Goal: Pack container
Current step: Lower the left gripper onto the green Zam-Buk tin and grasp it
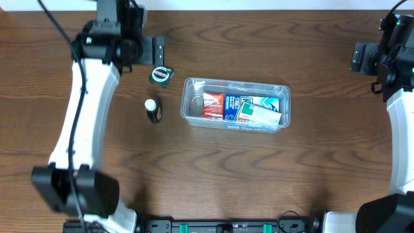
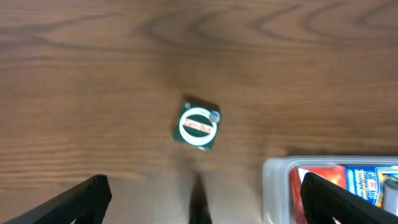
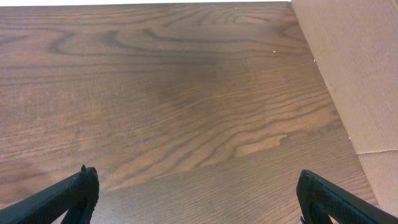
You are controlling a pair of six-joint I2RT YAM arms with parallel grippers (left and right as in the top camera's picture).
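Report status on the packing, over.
Left claw open near green packet; right claw open, empty. Container part-filled with small boxes. Packet and dark bottle outside it, nothing blocking.

Dark wood-grain table (image 1: 272, 168) with clear container (image 1: 192, 107), green square packet (image 1: 160, 76) and small white-capped bottle (image 1: 152, 110)

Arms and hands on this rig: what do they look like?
Left arm and right arm: smooth white link shells, black joint housings with small green marks. A thin black cable runs along the left arm. Left hand and right hand: two matte black, tapered fingers each.
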